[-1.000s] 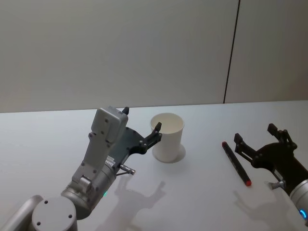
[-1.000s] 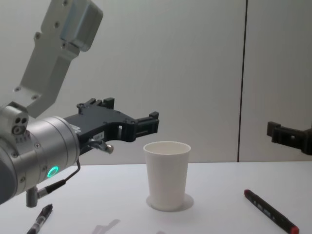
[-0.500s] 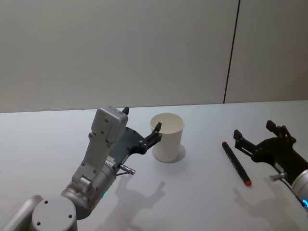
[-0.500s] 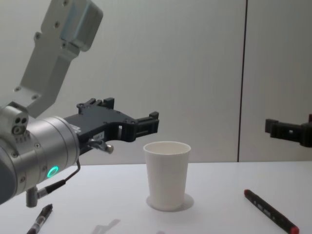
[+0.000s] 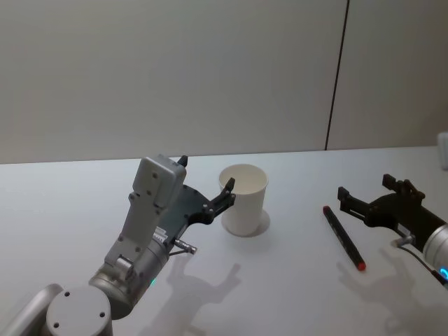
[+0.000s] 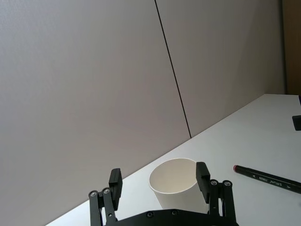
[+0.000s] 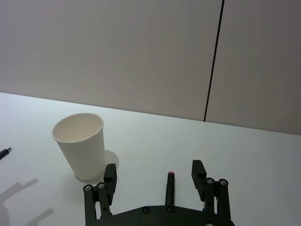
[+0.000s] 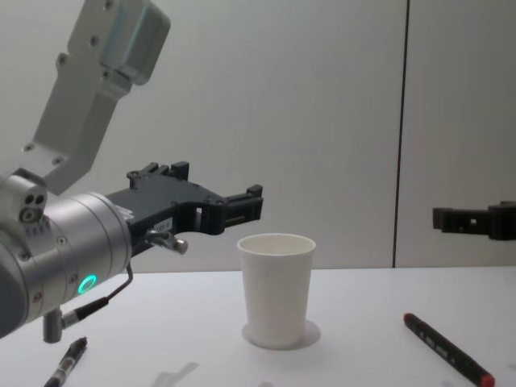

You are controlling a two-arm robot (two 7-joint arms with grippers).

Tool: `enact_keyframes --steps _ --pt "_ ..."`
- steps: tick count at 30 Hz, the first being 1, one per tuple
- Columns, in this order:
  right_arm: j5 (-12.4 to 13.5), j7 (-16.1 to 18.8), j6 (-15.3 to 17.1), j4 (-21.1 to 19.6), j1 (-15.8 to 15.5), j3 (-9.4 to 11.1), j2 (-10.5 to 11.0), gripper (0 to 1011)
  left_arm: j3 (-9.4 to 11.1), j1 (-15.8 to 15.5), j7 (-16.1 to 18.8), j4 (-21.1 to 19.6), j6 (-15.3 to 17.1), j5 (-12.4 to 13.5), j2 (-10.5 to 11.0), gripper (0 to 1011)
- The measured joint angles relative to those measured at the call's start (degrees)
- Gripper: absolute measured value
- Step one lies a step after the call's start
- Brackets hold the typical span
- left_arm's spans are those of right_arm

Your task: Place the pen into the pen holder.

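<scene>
We see a matt white paper pen holder (image 5: 244,203), a black plastic pen (image 5: 343,238) and a smooth, matt table (image 5: 70,203).

Head looks down, chest seemingly level; both share the pen holder (image 5: 244,199).

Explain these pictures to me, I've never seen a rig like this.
This is a two-armed robot at a white table. Each arm ends in a black two-fingered claw, called a gripper. One picture comes from a camera on its head, one from its chest, and two from its wrists, looking forward along each claw. On the table stands the pen holder, a white paper cup. A black pen with a red end lies to its right, and a second pen to its left. The left gripper hangs open beside the cup, and the right gripper is open near the red-ended pen. Neither holds anything.
</scene>
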Motion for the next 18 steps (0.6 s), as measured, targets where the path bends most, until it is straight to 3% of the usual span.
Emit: enact_keyframes --steps 18 --pt "-0.7 2.9 9.8 7.2 7.2 0.2 -1.4 1001 0.0 0.0 0.0 0.0 0.0 0.0 0.0 1000"
